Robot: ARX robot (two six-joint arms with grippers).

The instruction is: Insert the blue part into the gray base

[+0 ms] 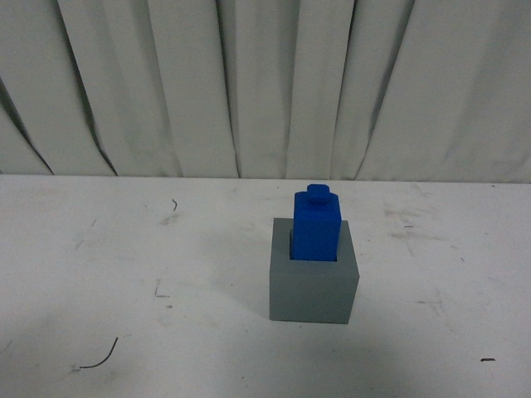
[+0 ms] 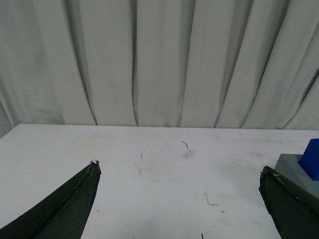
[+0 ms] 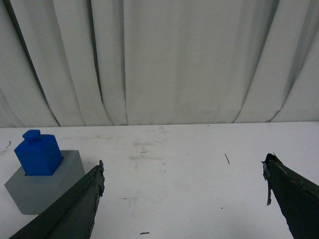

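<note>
Both pincers gape wide and hold nothing, left pincer (image 2: 179, 186) and right pincer (image 3: 183, 188) each hovering high over the white table (image 1: 124, 249), well apart from the blocks; blue part (image 1: 316, 224) stands upright, knob up, its lower end sunk in the recess of the gray base (image 1: 314, 286); insertion looks complete, so neither arm needs a grip.

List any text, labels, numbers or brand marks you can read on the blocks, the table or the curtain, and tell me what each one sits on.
None: no readable text in any view.
Blue part: plain faces, no label.
Gray base: plain, no marking.
Table: only scuffs and dark stray marks, not letters.
Curtain: plain folds, no print.
Left pincer and right pincer: dark fingers, no lettering visible.
</note>
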